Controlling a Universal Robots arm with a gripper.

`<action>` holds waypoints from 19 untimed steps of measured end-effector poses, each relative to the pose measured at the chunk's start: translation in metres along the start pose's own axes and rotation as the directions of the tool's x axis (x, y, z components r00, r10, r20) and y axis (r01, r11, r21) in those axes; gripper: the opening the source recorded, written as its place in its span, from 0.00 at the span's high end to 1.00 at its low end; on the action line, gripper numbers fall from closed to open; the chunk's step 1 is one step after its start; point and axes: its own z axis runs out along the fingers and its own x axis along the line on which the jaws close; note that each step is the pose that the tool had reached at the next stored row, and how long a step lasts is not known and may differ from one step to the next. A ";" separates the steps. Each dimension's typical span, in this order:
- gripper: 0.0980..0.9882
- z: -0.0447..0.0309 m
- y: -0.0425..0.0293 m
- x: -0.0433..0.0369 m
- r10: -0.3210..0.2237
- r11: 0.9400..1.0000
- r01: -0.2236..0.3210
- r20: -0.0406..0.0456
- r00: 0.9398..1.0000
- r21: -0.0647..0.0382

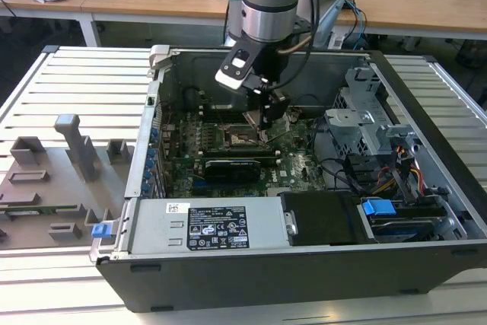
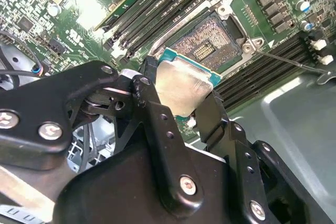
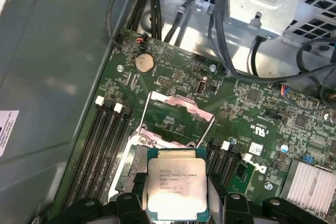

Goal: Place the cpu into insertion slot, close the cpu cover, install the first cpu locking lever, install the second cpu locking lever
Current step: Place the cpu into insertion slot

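The cpu (image 3: 176, 184), a flat square chip with a silvery top, is clamped between my gripper's (image 3: 176, 208) black fingers (image 2: 152, 103). My gripper is shut on it. The chip (image 2: 184, 85) hangs tilted just above and beside the insertion slot (image 2: 210, 43), whose brownish-gold pin field lies bare. Behind the slot, the cpu cover (image 3: 194, 107) stands swung up, a thin silvery frame. A thin lever wire (image 2: 291, 61) sticks out from the socket. In the exterior view my gripper (image 1: 266, 116) hangs inside the open case over the socket (image 1: 243, 136).
Black memory slots (image 3: 107, 140) flank the socket. A finned heat sink (image 3: 312, 184) and cables (image 3: 220, 35) sit near the drive cage (image 1: 365, 123). The power supply (image 1: 205, 226) fills the case front. A grey fixture plate (image 1: 53, 180) lies at the exterior view's left.
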 end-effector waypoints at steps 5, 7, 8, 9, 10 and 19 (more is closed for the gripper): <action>0.50 0.0000 0.0000 0.0000 0.021 1.000 -0.021 0.001 1.000 0.000; 0.50 0.0000 0.0000 0.0000 0.042 0.999 -0.042 0.002 0.999 -0.001; 0.50 0.0000 0.0000 0.0000 0.054 0.999 -0.054 0.003 0.999 -0.001; 0.50 0.0000 0.0000 0.0000 0.062 0.998 -0.062 0.003 0.998 -0.001; 0.50 0.0000 0.0000 0.0000 0.068 0.998 -0.068 0.004 0.998 -0.001; 0.50 0.0001 0.0000 0.0000 0.136 0.991 -0.136 0.008 0.991 -0.003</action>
